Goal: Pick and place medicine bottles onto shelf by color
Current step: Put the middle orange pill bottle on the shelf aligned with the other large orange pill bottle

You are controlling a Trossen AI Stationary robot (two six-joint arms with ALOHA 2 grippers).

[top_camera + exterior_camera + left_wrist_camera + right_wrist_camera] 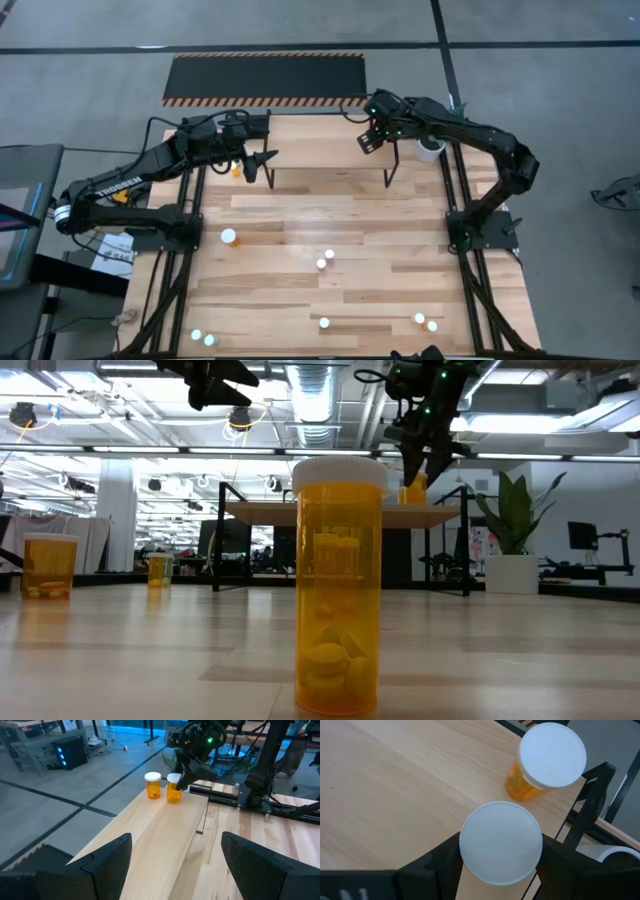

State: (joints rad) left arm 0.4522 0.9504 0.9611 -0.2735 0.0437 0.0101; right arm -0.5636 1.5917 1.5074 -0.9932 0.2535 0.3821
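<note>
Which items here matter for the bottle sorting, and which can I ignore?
Job:
- shelf
- two orange bottles on its far end, right gripper around one
- loose bottles on the table
- left gripper, open, at the shelf's other end

Ignore:
- potted plant
- striped mat

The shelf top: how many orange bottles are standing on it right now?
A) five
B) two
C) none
B, the left wrist view shows one orange bottle and a second orange bottle side by side at the far end of the shelf, with the right tool at the second.
</note>
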